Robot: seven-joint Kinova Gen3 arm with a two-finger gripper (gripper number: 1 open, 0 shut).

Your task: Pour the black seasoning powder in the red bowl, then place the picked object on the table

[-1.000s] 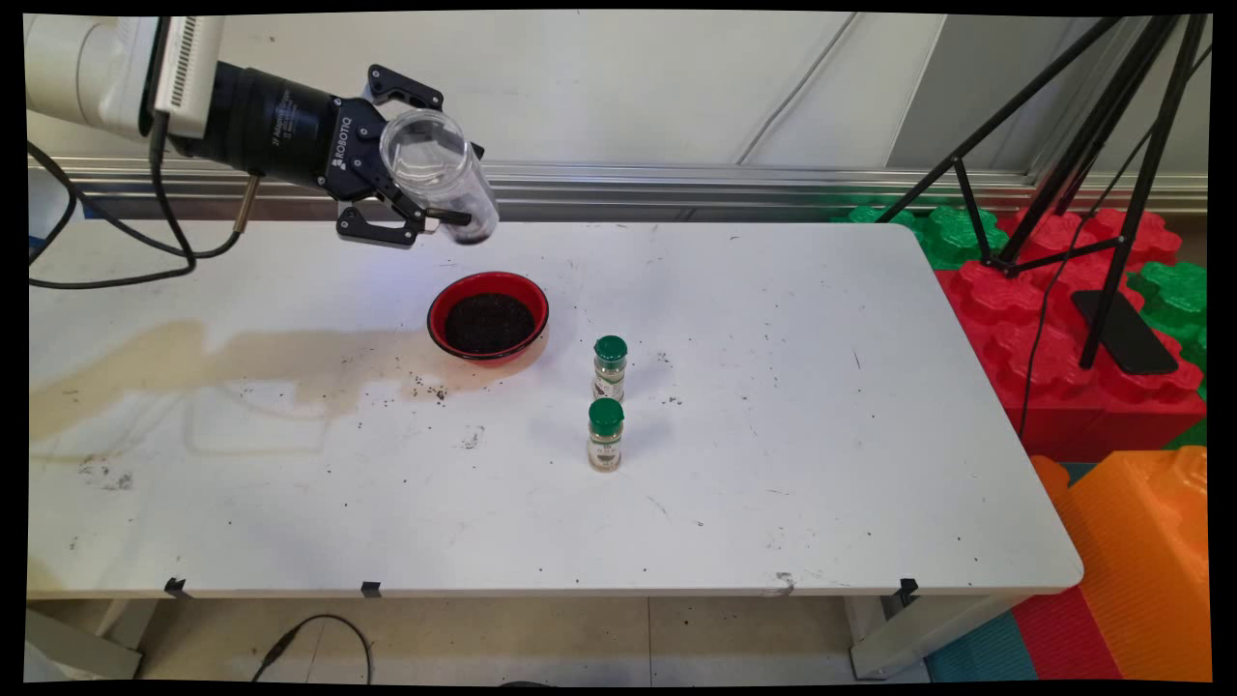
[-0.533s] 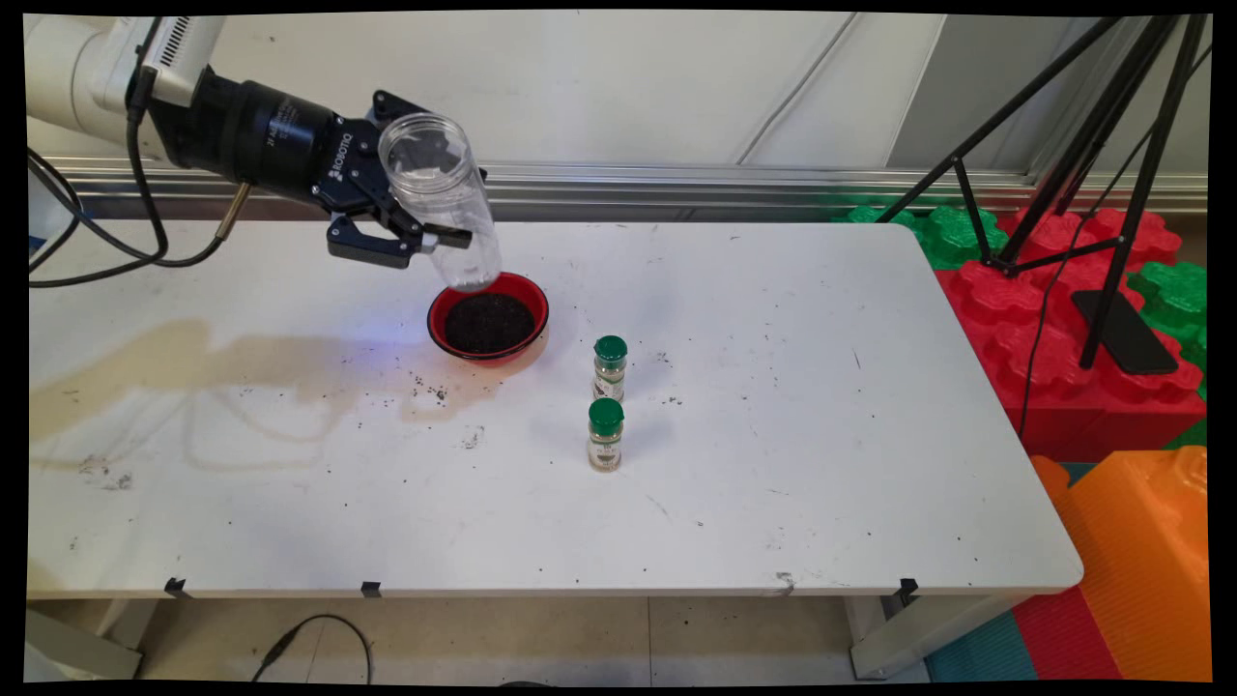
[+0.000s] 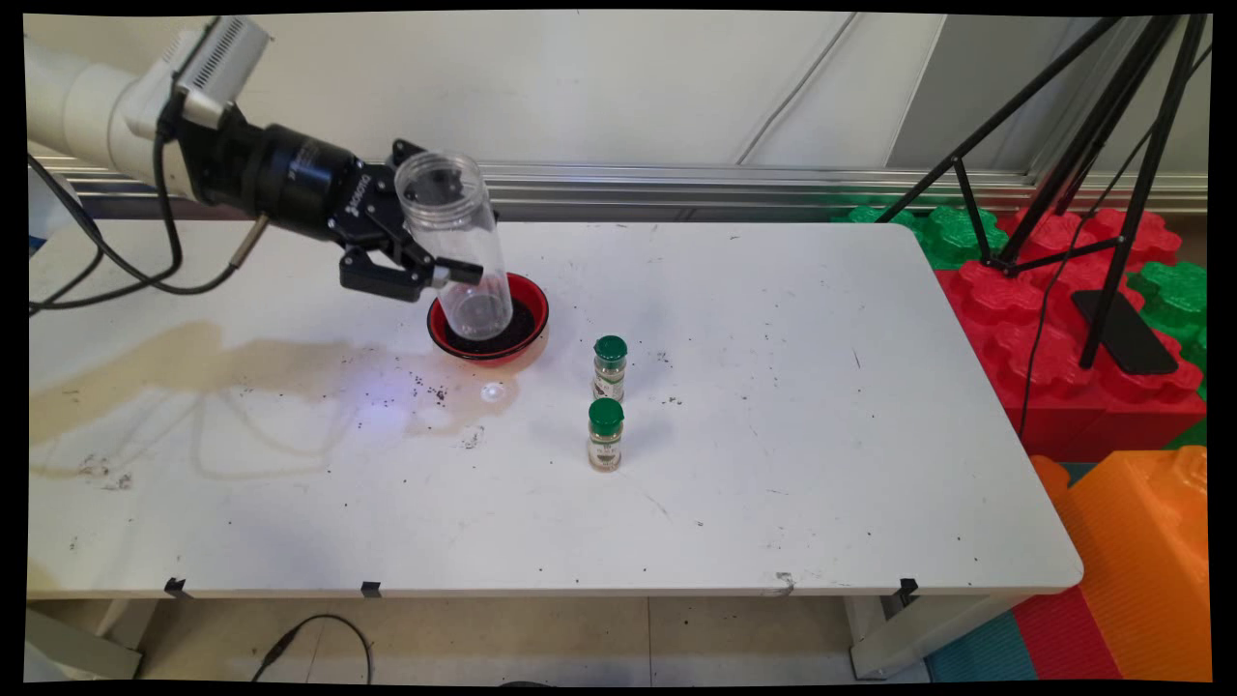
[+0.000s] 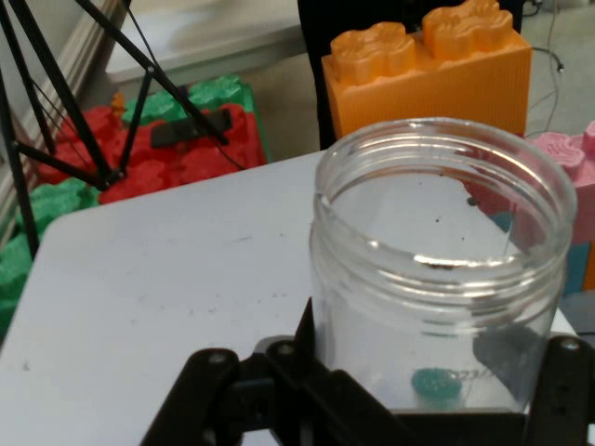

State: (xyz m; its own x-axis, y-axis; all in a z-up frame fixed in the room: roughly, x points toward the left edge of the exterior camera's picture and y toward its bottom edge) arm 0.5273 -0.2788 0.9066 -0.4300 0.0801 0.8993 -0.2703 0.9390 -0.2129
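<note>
The black two-finger claw (image 3: 446,263) grips a clear, empty plastic jar (image 3: 458,244) around its middle. The jar's long axis stands nearly upright, open mouth up and tilted slightly left, base over a red bowl of dark grounds (image 3: 533,307). Two green-capped spice bottles (image 3: 607,402) stand near on the white table (image 3: 792,406).

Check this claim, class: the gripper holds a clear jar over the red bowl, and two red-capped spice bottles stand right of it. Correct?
Not quite: the main view shows the spice bottles have green caps. The gripper does hold the clear jar over the red bowl.
</note>
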